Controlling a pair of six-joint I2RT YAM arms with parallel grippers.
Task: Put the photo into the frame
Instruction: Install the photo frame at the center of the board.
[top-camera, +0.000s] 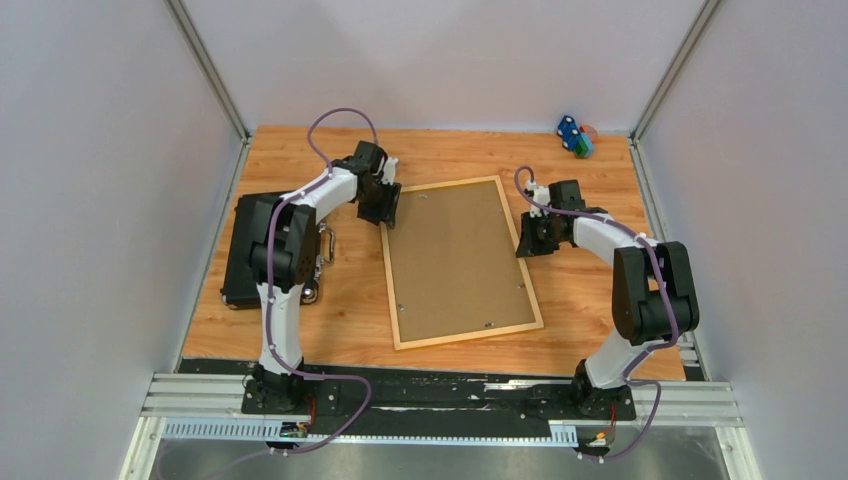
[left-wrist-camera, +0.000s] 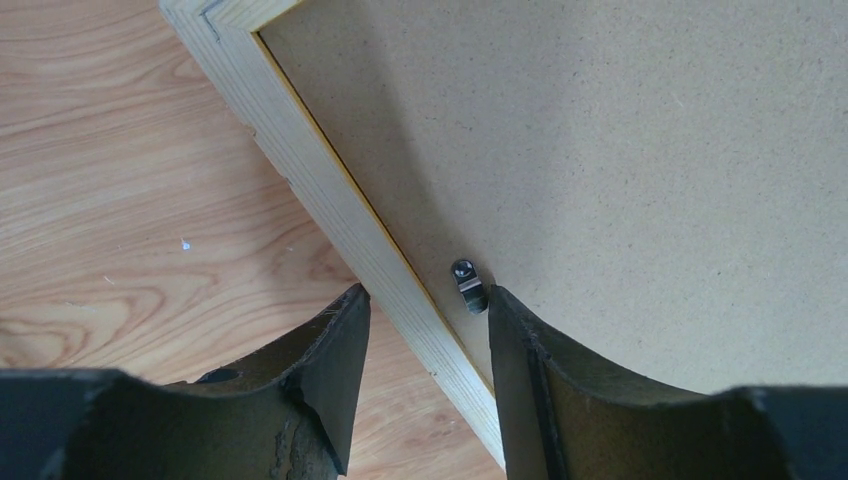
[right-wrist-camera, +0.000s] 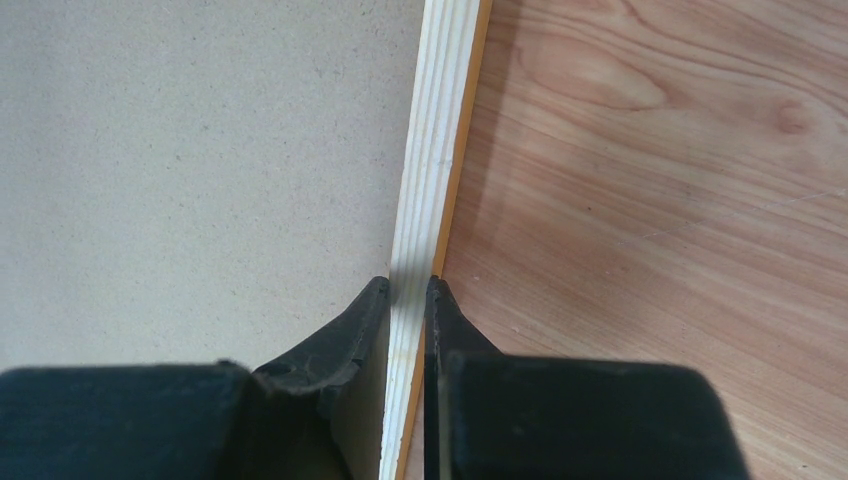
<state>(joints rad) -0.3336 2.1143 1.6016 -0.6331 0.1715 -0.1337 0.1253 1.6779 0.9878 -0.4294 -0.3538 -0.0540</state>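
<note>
Grey-walled cell, wooden table (top-camera: 600, 300). We list:

- the frame (top-camera: 470, 335), at the table's centre, brown backing board (top-camera: 455, 260) uppermost
- left arm (top-camera: 285, 250), elbow raised, reaching to the frame's far left corner
- right arm (top-camera: 650, 285), folded inward to the frame's right rail
- black case (top-camera: 240, 260), at the left edge
- left gripper (left-wrist-camera: 425, 300), jaws apart astride the left rail, one finger over table, one over board
- right gripper (right-wrist-camera: 408, 285), pinched on the right rail
- blue-green toy (top-camera: 574, 136), far right corner
- metal clip (left-wrist-camera: 467, 285), on the board
</note>
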